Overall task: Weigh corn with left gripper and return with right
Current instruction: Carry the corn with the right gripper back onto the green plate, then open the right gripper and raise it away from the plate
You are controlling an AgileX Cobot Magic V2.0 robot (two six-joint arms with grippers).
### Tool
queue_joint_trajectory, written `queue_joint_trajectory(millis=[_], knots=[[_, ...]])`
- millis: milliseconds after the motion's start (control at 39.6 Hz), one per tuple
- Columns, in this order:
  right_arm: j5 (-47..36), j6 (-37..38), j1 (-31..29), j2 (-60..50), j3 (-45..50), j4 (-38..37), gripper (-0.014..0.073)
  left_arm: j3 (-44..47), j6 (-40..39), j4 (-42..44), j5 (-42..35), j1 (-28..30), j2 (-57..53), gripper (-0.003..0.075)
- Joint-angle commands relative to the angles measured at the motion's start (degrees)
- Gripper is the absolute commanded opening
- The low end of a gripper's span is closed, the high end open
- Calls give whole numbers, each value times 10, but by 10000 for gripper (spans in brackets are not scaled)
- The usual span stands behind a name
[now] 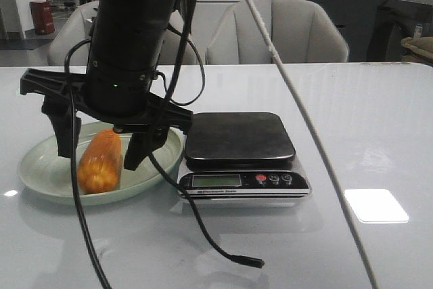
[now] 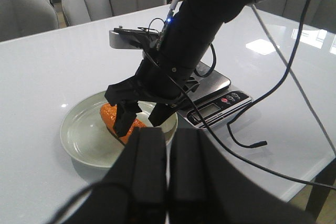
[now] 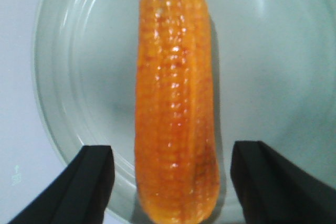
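Observation:
The orange-yellow corn [image 1: 100,160] lies in a pale green plate [image 1: 40,181] at the left of the table. My right gripper [image 1: 101,147] has reached across and hangs over the plate, open, one finger on each side of the cob and apart from it. In the right wrist view the corn [image 3: 176,103] lies lengthwise between the spread fingertips [image 3: 94,174]. My left gripper [image 2: 168,135] is shut and empty, held back from the plate [image 2: 84,140]. From there I see the right gripper [image 2: 142,119] and the corn [image 2: 110,115].
A digital kitchen scale [image 1: 240,140] with a dark, bare platform stands right of the plate, almost touching it. A loose black cable [image 1: 223,248] trails from the right arm onto the table in front of the scale. Grey chairs [image 1: 284,32] stand beyond the far edge.

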Motion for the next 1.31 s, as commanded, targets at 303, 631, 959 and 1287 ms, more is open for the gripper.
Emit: queue_joint_trajectory(millis=[303, 631, 959, 1287], knots=[[125, -97, -63, -131, -22, 0, 588, -14, 0, 0, -46, -2, 8, 113], [248, -295, -142, -234, -13, 1, 588, -14, 0, 0, -46, -2, 8, 113], [194, -379, -193, -393, 139, 1, 588, -14, 0, 0, -46, -2, 8, 113], [33, -391, -193, -611, 385, -3, 588, -14, 0, 0, -46, -2, 8, 113]])
